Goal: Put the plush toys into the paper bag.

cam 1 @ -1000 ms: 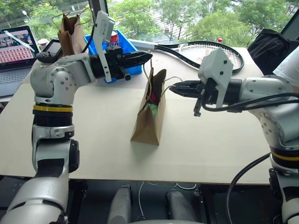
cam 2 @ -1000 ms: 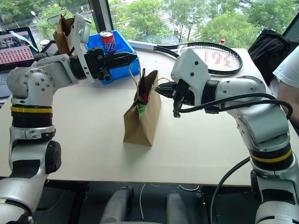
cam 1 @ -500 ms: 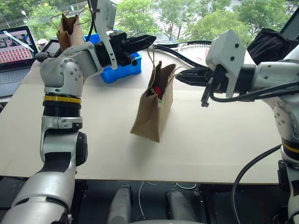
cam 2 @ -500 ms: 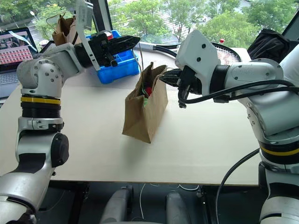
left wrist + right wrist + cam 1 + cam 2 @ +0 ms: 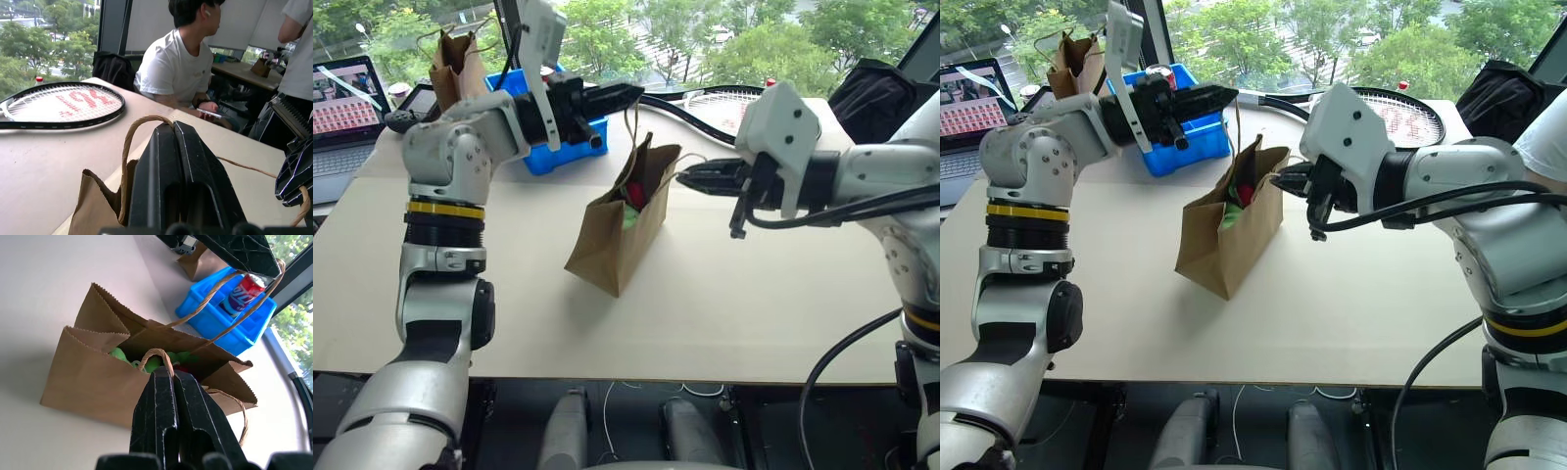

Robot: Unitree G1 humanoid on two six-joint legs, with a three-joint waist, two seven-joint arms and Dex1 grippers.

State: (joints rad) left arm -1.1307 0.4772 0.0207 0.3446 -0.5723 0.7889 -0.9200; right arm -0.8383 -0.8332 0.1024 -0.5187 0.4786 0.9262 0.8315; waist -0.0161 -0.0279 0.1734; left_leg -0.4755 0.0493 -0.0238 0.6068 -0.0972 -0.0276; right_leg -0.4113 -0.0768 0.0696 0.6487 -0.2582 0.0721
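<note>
Left gripper (image 5: 631, 94) pinched shut on one twine handle (image 5: 128, 142), right gripper (image 5: 690, 176) pinched shut on the other handle (image 5: 155, 354). Paper bag (image 5: 617, 240) tilted at frame centre on table (image 5: 724, 304), red and green plush toys (image 5: 1236, 201) inside. Blue bin (image 5: 1180, 137) upper left.

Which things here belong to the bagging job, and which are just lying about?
Job:
- paper bag, a handle pinched in each shut gripper, left and right
- plush toys inside: green one, red one

Lying about:
- racket
- blue bin with soda can
- second brown bag
- laptop
</note>
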